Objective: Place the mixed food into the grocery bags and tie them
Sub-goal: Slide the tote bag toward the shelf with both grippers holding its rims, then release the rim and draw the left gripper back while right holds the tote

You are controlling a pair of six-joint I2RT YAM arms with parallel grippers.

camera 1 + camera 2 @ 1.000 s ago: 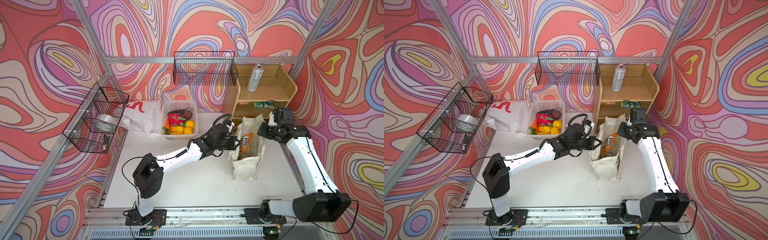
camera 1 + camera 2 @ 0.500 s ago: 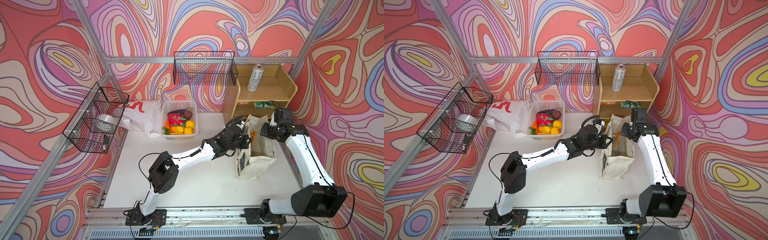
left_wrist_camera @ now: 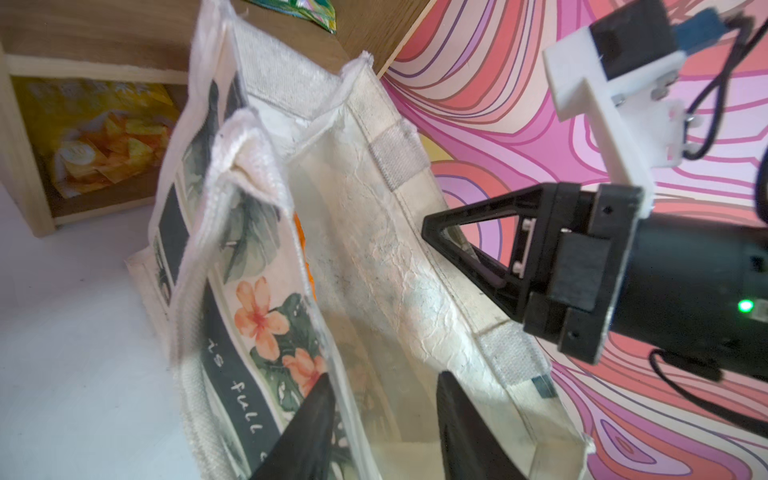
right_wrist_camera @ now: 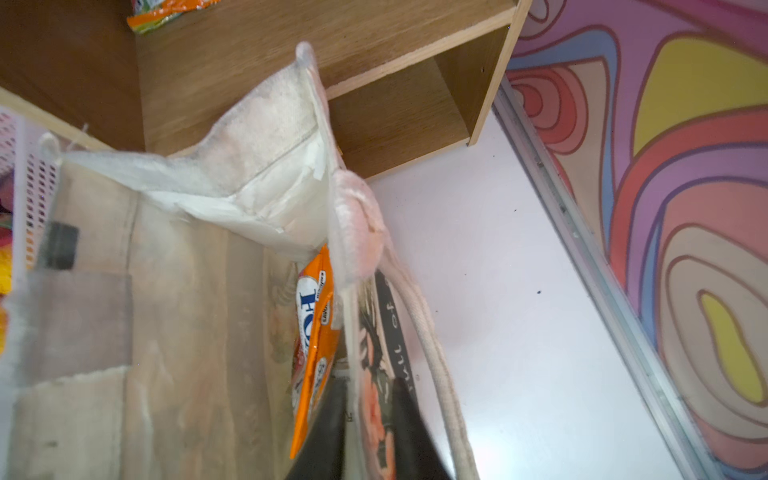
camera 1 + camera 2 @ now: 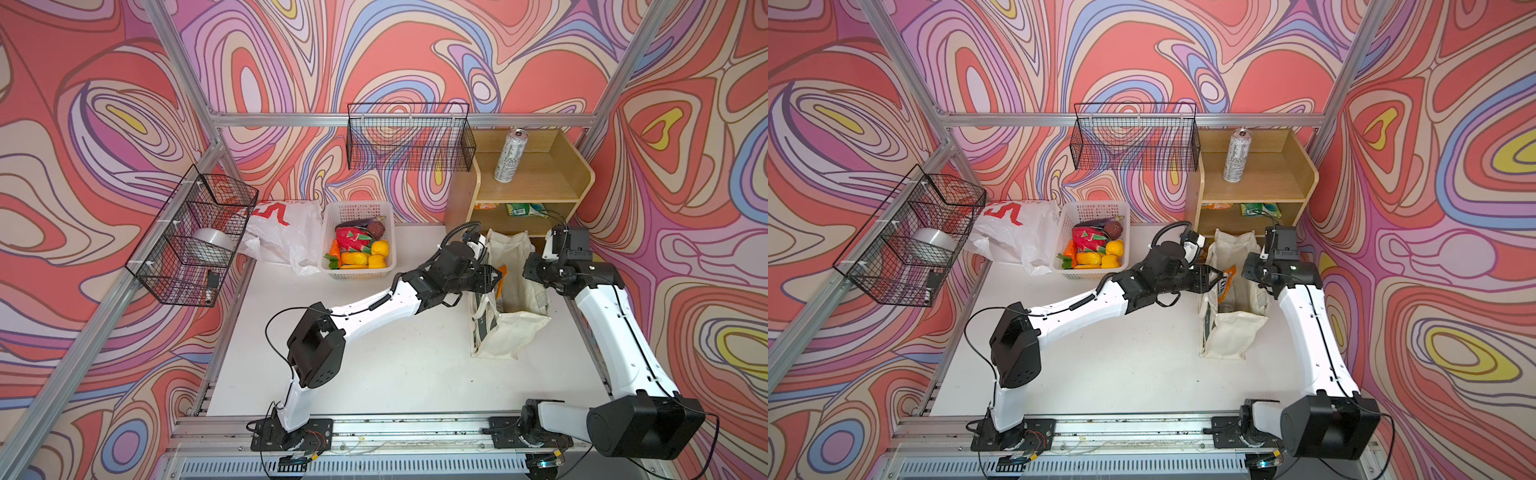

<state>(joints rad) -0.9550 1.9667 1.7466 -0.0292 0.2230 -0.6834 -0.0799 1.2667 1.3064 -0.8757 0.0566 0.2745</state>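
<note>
Two bags were on your table (image 5: 395, 365): the cream canvas tote (image 5: 509, 338) stood open right of centre in both top views, and the white plastic carrier bag (image 5: 291, 239) lay crumpled at upper left, beside the white lattice basket (image 5: 358, 209). One orange snack packet (image 4: 316, 332) stood inside the tote against its wall. Two more, a green packet (image 5: 521, 210) and an orange-yellow packet (image 5: 487, 205), lay on the middle board of the wooden shelf (image 5: 557, 183) just behind the tote, with one silver can (image 5: 509, 156) upright on top.

The basket held one dragon fruit (image 5: 351, 241), one eggplant (image 5: 359, 222), one carrot (image 5: 336, 255) and three yellow fruits (image 5: 376, 262).

Your left gripper (image 3: 386, 376) had its jaws apart, astride the tote's printed wall and gripping nothing. The left arm (image 5: 374, 307) hid part of that wall from above. Your right gripper (image 4: 369, 386) was closing on the opposite wall.

The tote's dark band read "full of". I could not read the carrier bag's red letters.
</note>
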